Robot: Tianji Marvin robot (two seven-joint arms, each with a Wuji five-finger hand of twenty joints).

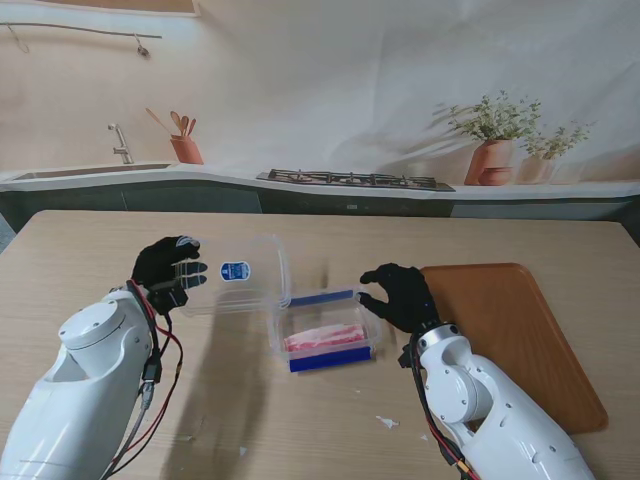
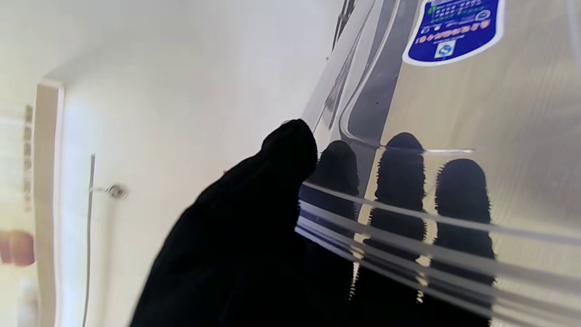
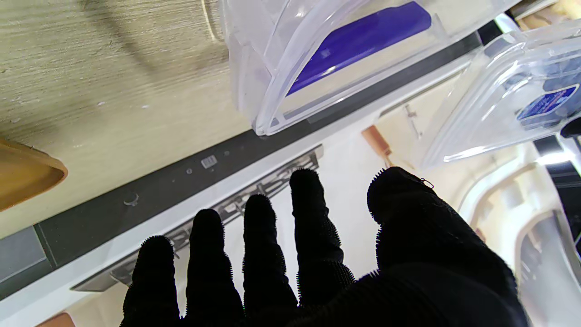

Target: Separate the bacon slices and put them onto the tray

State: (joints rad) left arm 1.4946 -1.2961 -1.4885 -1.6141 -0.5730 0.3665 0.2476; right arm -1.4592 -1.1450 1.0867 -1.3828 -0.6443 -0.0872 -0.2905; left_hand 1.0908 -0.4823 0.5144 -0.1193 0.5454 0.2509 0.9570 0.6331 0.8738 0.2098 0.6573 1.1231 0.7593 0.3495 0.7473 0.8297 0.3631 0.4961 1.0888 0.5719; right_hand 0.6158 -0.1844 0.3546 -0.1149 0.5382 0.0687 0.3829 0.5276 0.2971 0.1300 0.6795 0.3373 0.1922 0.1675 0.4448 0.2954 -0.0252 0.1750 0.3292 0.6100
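Fingers (image 2: 463, 200) of the left robot hand (image 1: 168, 272) are closed on the clear lid (image 1: 240, 285), thumb on one face and the other digits visible through the plastic on the opposite face; I read this as a firm pinch on the lid's left edge, with the lid lifted clear of the table (image 1: 300, 420) and tilted. The blue label (image 1: 235, 269) on the lid faces the stand camera. The right robot hand (image 1: 398, 295) holds nothing: its fingers are spread and slightly curled, just right of the open container (image 1: 325, 340) and, as far as I can tell, not gripping it. The container rests on the table between the two hands, its blue clips (image 1: 328, 360) showing on the near and far sides, and the bacon slices (image 1: 323, 336) lie inside it as one pink stack. The tray (image 1: 515, 330) sits to the right of the right robot hand, well apart from the container, and carries nothing. Step in hand, in my judgement: lid removal, essentially complete. Next move calls for parking the lid to the left, out of the work area, then bringing the right robot hand down into the container to peel the top slice free.
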